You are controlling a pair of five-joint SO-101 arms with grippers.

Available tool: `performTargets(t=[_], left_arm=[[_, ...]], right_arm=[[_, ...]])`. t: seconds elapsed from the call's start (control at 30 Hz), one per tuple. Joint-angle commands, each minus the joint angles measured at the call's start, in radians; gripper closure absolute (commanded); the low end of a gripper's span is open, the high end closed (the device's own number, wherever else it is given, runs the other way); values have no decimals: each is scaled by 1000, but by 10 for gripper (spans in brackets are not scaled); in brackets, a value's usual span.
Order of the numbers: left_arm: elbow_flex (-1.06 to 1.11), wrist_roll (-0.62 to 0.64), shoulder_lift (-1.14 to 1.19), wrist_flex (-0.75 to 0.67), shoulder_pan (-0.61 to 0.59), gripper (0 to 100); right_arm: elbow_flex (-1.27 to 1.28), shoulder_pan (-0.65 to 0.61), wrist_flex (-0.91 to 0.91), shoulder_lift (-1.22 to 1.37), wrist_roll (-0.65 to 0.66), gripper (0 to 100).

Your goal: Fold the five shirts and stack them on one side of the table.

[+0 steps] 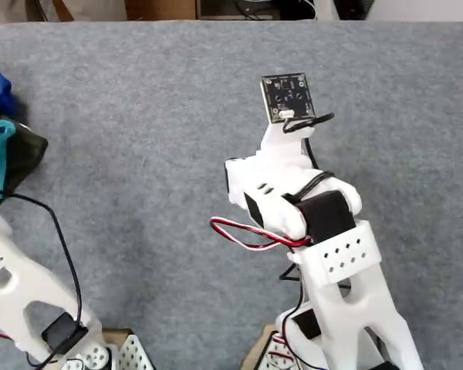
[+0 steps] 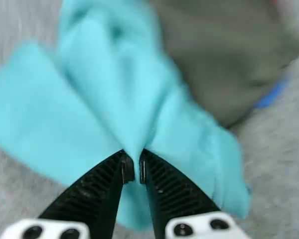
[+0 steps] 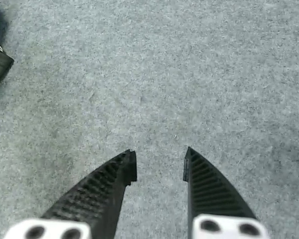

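My left hand (image 2: 133, 169) pinches the teal shirt (image 2: 104, 99) at nine o'clock on the desk (image 1: 177, 116); I'd lift slowly, right hand (image 3: 159, 167) open, empty

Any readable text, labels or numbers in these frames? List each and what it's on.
None readable.
Tiny markings on the small black square circuit board over mid-table: too small to read.
No print visible on the turquoise cloth shirt, the dark grey shirt or the grey carpet-like table cover.
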Motion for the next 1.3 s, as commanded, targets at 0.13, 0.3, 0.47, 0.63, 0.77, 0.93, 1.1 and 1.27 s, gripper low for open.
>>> performTargets(t=[0.13,0.3,0.47,0.63,0.77,0.93,1.1,1.27], left_arm=[[-97,8,-166,20,103,980],[71,8,-318,20,196,980],[232,8,-487,20,334,980],[454,8,-677,20,520,980],[669,8,-828,18,690,980],[954,8,-977,15,899,980],[1172,86,-1059,15,1114,980],[1339,92,-1090,15,1244,980]], right_arm=[[-50,-10,5,-5,0,824],[-45,2,5,-5,2,824],[-51,147,5,-5,2,824],[-51,321,8,-5,3,824],[-51,404,107,-5,3,822],[-51,501,258,-5,64,822],[-51,648,364,-5,269,822],[-51,796,402,-5,451,822]])
